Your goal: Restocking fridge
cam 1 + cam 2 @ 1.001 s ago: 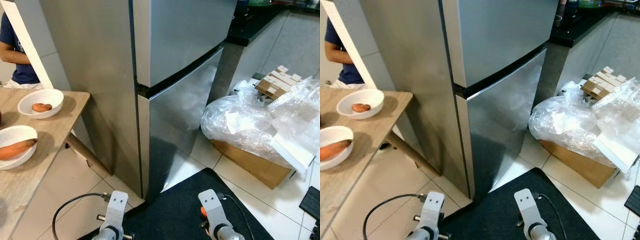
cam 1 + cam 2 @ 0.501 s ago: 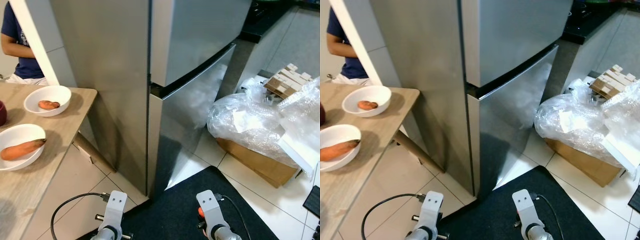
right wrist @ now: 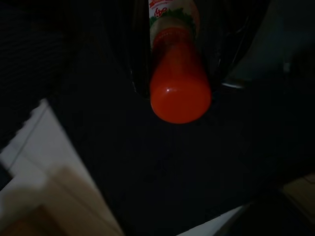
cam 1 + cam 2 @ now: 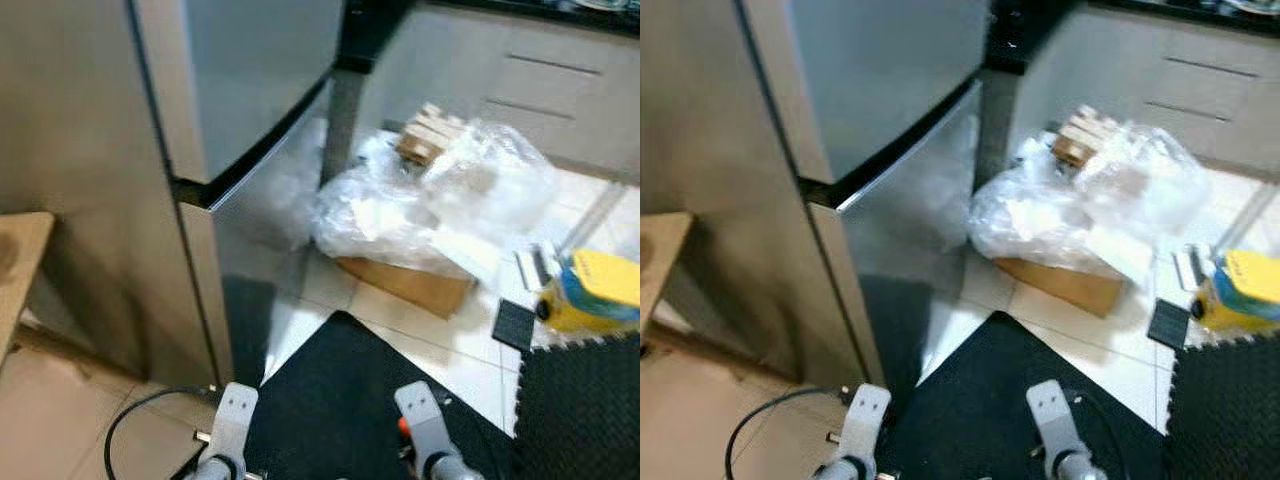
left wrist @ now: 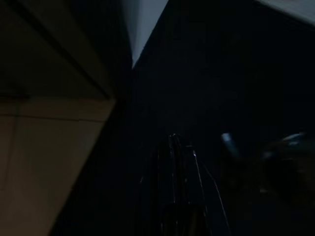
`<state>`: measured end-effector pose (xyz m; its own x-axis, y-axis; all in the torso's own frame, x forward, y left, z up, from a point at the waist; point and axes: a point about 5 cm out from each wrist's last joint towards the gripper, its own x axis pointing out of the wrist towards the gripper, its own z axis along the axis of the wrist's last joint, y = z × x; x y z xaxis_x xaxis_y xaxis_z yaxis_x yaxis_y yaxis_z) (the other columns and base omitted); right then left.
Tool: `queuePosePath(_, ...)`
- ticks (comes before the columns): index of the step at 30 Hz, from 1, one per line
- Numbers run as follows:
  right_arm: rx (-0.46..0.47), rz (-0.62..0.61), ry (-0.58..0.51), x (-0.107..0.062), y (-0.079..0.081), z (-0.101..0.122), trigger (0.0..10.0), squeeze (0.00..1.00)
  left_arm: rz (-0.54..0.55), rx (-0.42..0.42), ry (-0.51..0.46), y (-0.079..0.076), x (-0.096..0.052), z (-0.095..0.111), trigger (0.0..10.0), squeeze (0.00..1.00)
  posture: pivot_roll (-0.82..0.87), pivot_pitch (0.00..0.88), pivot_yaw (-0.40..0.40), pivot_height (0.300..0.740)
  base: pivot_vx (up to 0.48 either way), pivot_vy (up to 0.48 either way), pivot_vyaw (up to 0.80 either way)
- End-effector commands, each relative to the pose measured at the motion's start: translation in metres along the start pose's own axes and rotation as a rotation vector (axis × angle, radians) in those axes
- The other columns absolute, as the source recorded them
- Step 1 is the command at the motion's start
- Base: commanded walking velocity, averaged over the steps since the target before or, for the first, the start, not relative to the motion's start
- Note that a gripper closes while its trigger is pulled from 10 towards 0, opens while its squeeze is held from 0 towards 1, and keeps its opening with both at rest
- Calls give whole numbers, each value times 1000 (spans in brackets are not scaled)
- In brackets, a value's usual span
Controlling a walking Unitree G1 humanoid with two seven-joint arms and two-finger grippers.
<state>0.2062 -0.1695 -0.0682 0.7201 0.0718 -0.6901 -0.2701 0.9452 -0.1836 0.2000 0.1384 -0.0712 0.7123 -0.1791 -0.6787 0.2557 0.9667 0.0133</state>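
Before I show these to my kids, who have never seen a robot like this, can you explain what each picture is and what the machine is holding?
This is a walking humanoid robot with two silver arms. Two pictures come from cameras in its head, looking down: the left arm and right arm hang at the bottom edge. Ahead stands a steel fridge, doors shut. Beside it a cardboard box sits under crumpled clear plastic, and a black mat covers the tiled floor. To the right stands a yellow and blue container. The two dark pictures come from wrist cameras looking along the fingers. In the right wrist view, the right gripper holds an orange-red bottle. The left wrist view is too dark to judge.
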Motion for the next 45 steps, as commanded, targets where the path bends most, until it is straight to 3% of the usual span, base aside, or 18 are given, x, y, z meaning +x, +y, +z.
queuePosePath(1,4,-25,5,-1,-8,-1,10000,0,1,3,7,1,-1,-4,10000,0,-126,67,-4,740,0,0,0)
queuePosePath(14,2,-24,-8,-1,-7,-1,10000,0,-1,-7,1,0,-1,-3,10000,0,-130,67,-2,740,0,0,0)
queuePosePath(21,0,-25,-9,-1,-8,-1,10000,0,-2,-12,1,0,-1,-2,10000,0,-132,64,-4,740,0,396,0)
queuePosePath(34,-2,-26,-14,-1,-8,1,10000,0,-6,3,-43,-1,0,5,10000,0,-133,67,-4,740,0,0,0)
queuePosePath(39,-2,-27,-12,-1,-8,0,10000,0,-14,48,-60,-3,1,9,10000,0,-138,66,-1,740,0,0,0)
queuePosePath(45,-12,-27,-15,-1,-10,1,10000,0,-4,51,-70,-4,2,12,10000,0,-140,57,-11,740,0,-459,0)
